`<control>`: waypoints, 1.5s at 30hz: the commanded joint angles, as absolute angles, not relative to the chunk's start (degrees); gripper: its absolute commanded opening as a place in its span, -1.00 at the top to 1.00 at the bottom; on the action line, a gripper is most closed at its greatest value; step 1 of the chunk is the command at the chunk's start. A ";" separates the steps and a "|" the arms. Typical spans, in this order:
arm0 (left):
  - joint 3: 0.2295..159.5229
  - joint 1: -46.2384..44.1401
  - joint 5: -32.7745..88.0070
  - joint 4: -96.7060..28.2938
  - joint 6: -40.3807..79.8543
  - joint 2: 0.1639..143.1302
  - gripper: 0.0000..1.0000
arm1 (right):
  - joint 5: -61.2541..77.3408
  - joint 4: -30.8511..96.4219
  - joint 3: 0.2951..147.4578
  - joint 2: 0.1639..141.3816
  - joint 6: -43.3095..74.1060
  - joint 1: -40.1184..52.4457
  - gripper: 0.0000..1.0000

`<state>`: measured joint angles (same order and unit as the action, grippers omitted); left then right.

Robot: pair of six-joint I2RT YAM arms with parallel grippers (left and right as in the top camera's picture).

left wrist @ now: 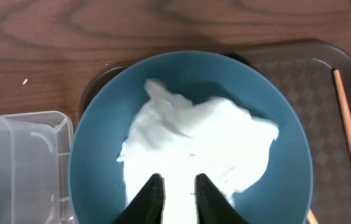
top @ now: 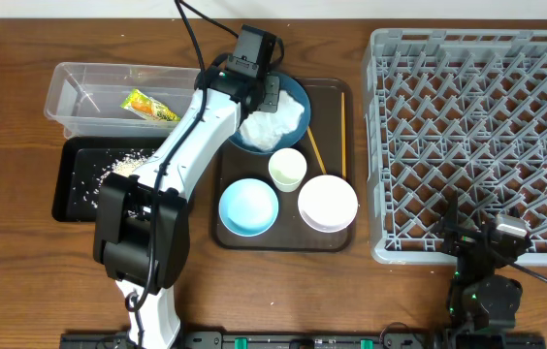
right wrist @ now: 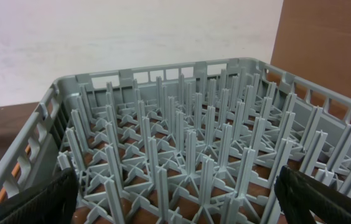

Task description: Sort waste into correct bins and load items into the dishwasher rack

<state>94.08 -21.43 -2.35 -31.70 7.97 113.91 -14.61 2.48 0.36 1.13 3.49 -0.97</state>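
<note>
1. Since the left pincer (left wrist: 175, 200) hangs over the crumpled white tissue (left wrist: 200, 149) with its jaws only narrowly parted and nothing between them, I judge it should widen before it drops, so both tips straddle a fold.
2. That tissue lies in the dark blue bowl (left wrist: 101, 143), at the far end of the brown serving tray (top: 336, 97); pinch a raised ridge, not the glaze.
3. Lift straight, then carry it left to the clear tub (top: 84, 82), where the snack wrapper (top: 149, 105) lies.
4. Right pincer (right wrist: 175, 205): spread wide, holding nothing, at the near rim of the dishwasher rack (right wrist: 70, 87).
5. Bench (top: 12, 39): brown wood grain, matte. A pale wall (right wrist: 101, 37) stands beyond the rack.
</note>
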 commanded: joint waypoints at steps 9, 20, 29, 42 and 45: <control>93.97 -21.32 -1.67 -32.14 7.84 114.19 0.39 | -14.79 2.79 0.32 1.13 4.21 -0.34 -0.99; 93.97 -21.37 1.06 -34.20 7.73 122.56 0.36 | -14.81 2.79 0.32 1.13 4.21 -0.34 -0.98; 93.97 -21.34 0.84 -34.04 7.81 123.33 0.49 | -14.81 2.79 0.32 1.13 4.21 -0.34 -0.99; 93.97 -21.30 0.38 -33.76 7.79 123.02 0.88 | -14.79 2.79 0.32 1.13 4.21 -0.34 -0.99; 93.97 -21.30 0.40 -33.41 7.79 122.78 0.88 | -14.79 2.79 0.32 1.13 4.21 -0.34 -0.99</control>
<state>93.86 -21.43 0.93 -33.61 7.68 123.70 -14.61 2.48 0.36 1.10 3.49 -0.97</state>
